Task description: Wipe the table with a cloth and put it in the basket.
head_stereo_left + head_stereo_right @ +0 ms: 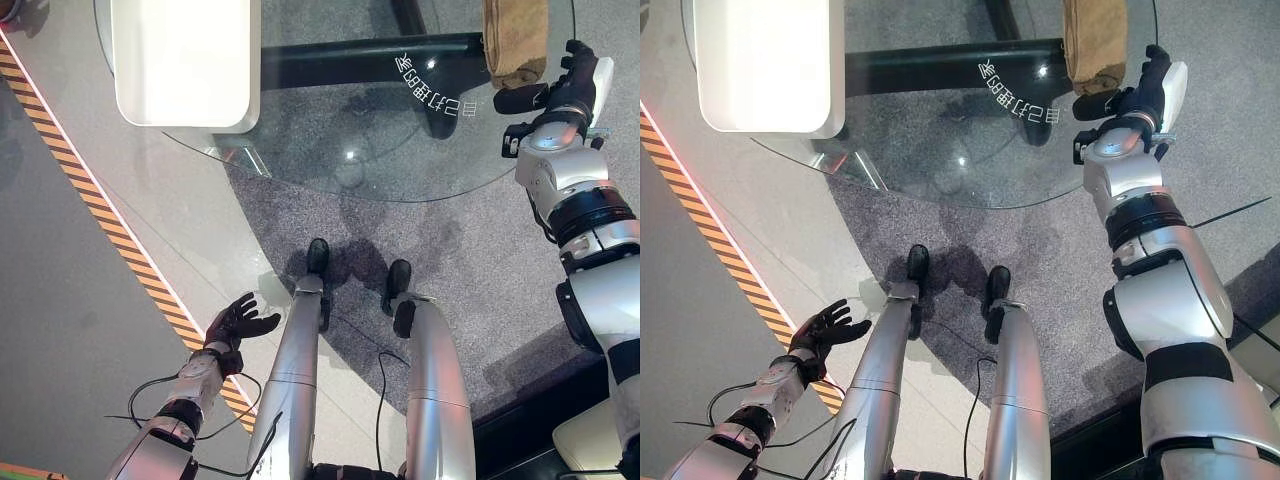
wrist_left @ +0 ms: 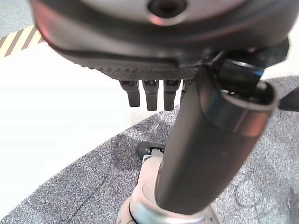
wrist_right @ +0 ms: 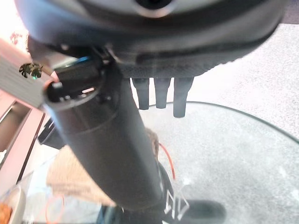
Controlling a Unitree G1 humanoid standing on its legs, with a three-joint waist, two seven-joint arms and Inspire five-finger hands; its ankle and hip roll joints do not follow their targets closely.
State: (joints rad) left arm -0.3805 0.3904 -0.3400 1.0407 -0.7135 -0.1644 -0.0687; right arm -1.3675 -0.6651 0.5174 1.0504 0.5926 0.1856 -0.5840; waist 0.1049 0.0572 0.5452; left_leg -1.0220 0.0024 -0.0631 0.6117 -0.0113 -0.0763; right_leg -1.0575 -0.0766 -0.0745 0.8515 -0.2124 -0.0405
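Rt hand (image 1: 572, 82) sits at approx 2 o'clock in head view, over the rim of the round glass table (image 1: 350, 165), fingers straight and relaxed, nothing grasped. Thumb points toward the brown cloth (image 1: 514, 40), which lies on the glass just beside the hand at its 11 o'clock; contact betw. thumb and cloth cannot tell. Rt wrist view: cloth (image 3: 70, 179) past the thumb, fingers extended above bare glass. Judgement: hand placed beside cloth for pickup or to press it flat for wiping; wipe not yet evident.

Lt hand (image 1: 238, 322) hangs low at 7 o'clock, well apart from table, fingers spread, empty; looks idle.

White basket (image 1: 185, 60) on table at 11 o'clock, well apart from cloth; far reach for rt arm later.
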